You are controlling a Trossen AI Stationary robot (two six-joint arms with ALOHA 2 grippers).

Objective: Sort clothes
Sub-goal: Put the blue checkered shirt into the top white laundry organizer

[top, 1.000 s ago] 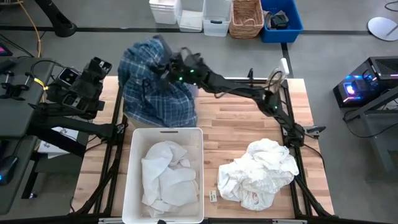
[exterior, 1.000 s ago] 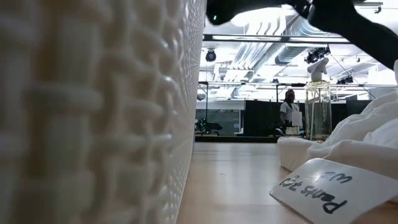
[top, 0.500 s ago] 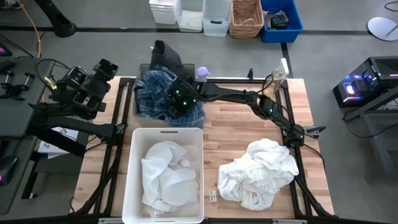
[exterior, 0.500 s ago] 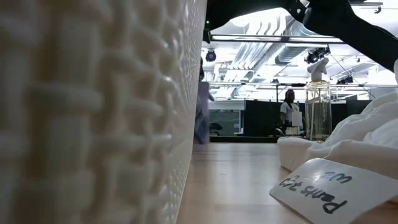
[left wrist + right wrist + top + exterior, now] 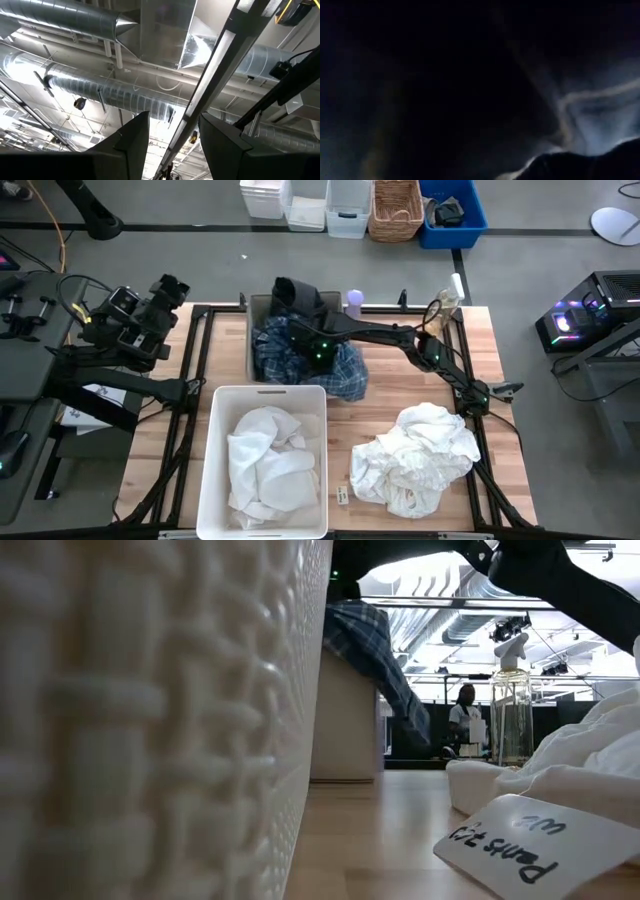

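White tag (image 5: 520,852) reads "Pants"; right gripper (image 5: 318,355) buried in plaid garment (image 5: 305,360), fingers' state unclear.

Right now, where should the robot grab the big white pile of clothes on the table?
Best bet: the raised, bunched fold at the top of the white clothes pile, coming straight down from above. The heap lies loose and crumpled on the table, so a high ridge gives the right tool cloth to pinch. That tool is now at the plaid garment.
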